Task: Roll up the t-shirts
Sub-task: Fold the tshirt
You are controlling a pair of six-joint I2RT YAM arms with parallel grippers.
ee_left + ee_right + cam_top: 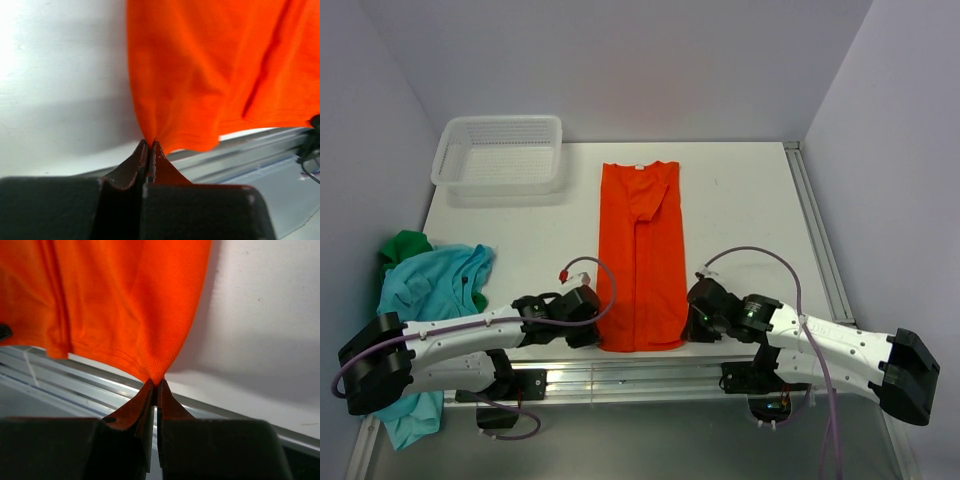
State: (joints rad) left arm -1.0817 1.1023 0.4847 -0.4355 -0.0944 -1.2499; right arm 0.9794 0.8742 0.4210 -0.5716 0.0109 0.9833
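While my left gripper [149, 145] is pinched tight on the near left corner of the orange t-shirt [642, 250], my right gripper [156, 384] is clamped the same way on the near right corner; both hold the hem at the near edge of the table [750, 200]. From my fingers the shirt runs straight away from me, folded into a narrow strip, collar at the far end; each arm is equally near its own corner, so I judge the roll must travel forward along that long axis. The white mesh basket [448, 168] sits at the far left, well apart; the teal t-shirt [425, 285] and dark green t-shirt [405, 245] are heaped at the left edge; nothing lies across the strip.
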